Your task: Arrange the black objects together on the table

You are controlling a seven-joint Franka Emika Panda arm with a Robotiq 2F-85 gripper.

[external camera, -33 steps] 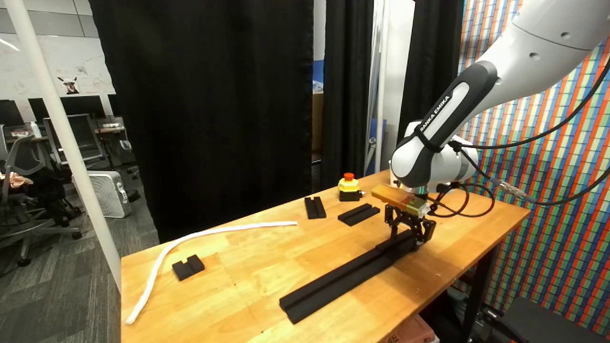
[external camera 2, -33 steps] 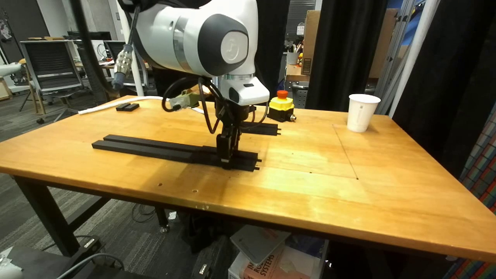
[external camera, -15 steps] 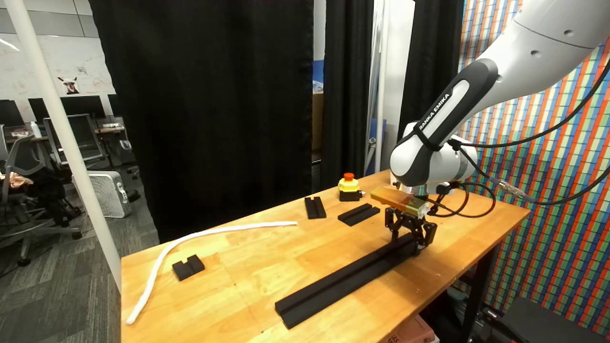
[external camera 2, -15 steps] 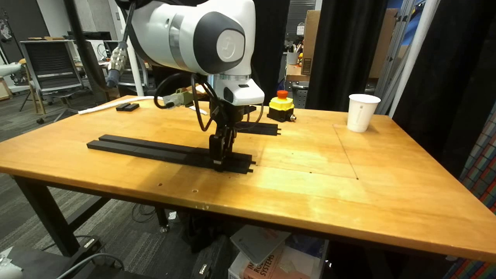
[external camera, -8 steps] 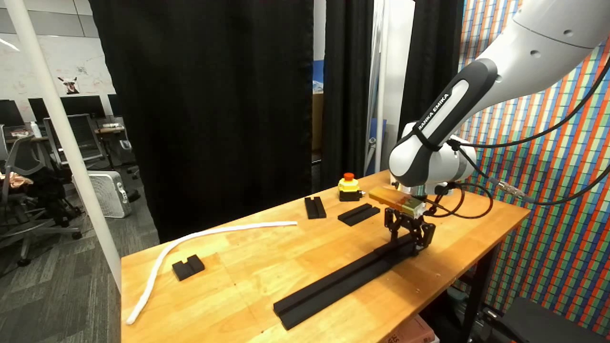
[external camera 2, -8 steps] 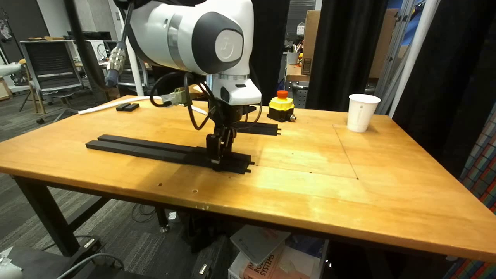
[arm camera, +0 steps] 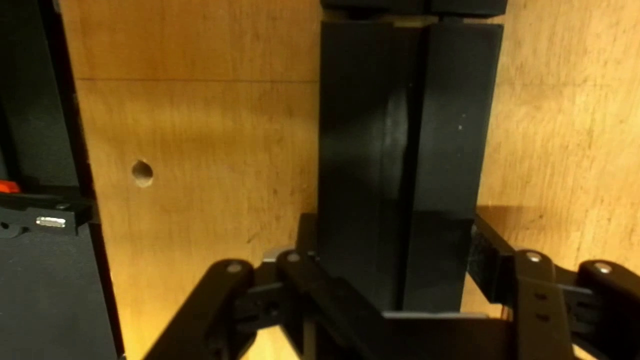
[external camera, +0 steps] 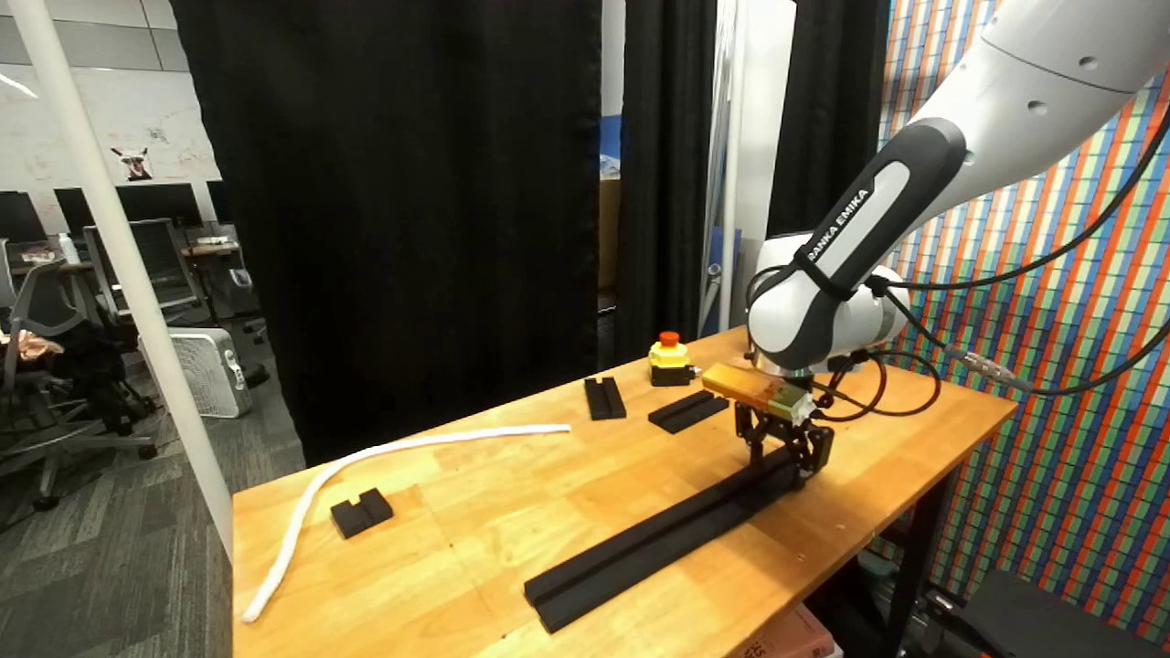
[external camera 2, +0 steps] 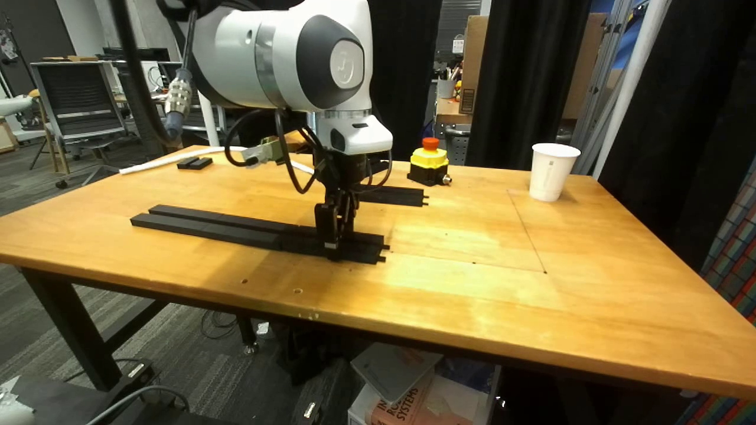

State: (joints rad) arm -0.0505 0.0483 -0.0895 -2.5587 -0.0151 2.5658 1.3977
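A long black strip of slabs lies along the table; it also shows in an exterior view. My gripper is down at its robot-side end, fingers on both long sides of the end slab. In the wrist view, both fingers touch this slab. A narrow gap separates its far end from the rest of the strip. Two pegs show on its near end. Three loose black slabs lie apart: a small one and two near the back edge.
A yellow box with a red button stands at the back edge by the loose slabs. A white tube curves along the back. A white cup stands at the back right. The table edge runs beside the strip.
The gripper and the strip have slid a little away from the robot end over two seconds. The held slab stood slightly raised half a second ago and now lies level with the strip.
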